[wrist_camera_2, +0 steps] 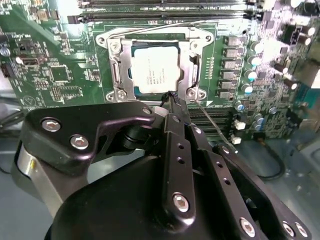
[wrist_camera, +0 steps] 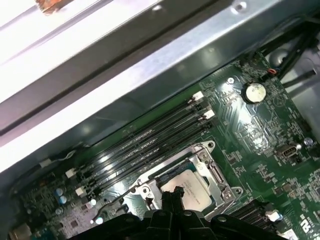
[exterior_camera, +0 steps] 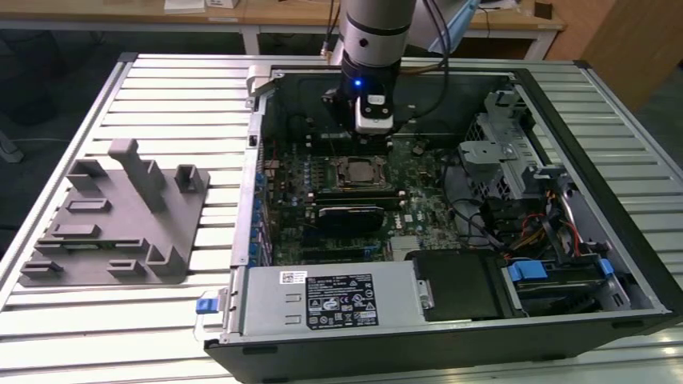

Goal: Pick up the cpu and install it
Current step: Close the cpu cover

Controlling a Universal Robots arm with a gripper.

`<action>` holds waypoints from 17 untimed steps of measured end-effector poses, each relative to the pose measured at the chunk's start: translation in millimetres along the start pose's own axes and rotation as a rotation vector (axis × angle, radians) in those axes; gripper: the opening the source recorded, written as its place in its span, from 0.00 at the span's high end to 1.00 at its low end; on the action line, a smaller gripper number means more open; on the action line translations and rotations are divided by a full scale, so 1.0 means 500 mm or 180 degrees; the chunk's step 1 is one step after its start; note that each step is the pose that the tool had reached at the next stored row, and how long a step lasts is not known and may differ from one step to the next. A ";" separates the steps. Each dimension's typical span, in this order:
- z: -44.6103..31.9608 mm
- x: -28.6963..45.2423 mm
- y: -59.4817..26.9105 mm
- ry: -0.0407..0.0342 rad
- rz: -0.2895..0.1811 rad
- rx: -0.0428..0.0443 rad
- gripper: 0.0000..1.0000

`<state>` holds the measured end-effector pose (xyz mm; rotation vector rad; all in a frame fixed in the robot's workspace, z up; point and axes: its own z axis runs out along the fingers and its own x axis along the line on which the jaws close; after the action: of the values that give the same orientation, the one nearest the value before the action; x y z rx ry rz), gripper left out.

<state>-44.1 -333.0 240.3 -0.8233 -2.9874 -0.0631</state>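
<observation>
Lying in socket (wrist_camera_2: 116,75): cpu (wrist_camera_2: 156,70), just past gripper (wrist_camera_2: 172,96) tips
Gripper: jaws together, empty
Exterior view: grey tray (exterior_camera: 112,216), well apart

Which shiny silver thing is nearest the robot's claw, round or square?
The square silver cpu in its socket, by the gripper; the round silver battery sits farther.

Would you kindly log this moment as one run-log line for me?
cpu: lying in socket on motherboard | hand: shut, holding nothing, poised by cpu edge | contact: unclear
</observation>
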 end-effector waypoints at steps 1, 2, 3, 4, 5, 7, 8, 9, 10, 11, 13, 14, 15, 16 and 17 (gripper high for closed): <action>0.000 0.000 0.000 0.0001 -0.0043 0.0003 0.89; 0.000 0.000 0.000 0.0002 -0.0083 0.0005 0.89; 0.000 0.000 0.000 0.0003 -0.0118 0.0007 0.89; 0.000 0.000 0.000 0.0004 -0.0154 0.0009 0.89; 0.000 0.000 0.000 0.0005 -0.0190 0.0011 0.89; 0.001 0.000 0.000 0.0006 -0.0269 0.0017 0.89; 0.001 0.000 0.000 0.0005 -0.0310 0.0021 0.89; 0.001 0.000 0.000 0.0005 -0.0350 0.0026 0.89; 0.001 0.000 0.000 0.0005 -0.0392 0.0032 0.89; 0.001 0.000 0.000 0.0004 -0.0434 0.0037 0.89; 0.001 0.000 0.000 0.0003 -0.0526 0.0048 0.89; 0.001 0.000 0.000 0.0003 -0.0571 0.0054 0.89; 0.001 0.000 0.000 0.0002 -0.0617 0.0060 0.89; 0.001 0.000 0.000 0.0001 -0.0665 0.0066 0.89; 0.001 0.000 0.000 0.0000 -0.0713 0.0073 0.89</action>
<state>-44.1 -333.0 239.9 -0.4832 -3.0599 -0.0361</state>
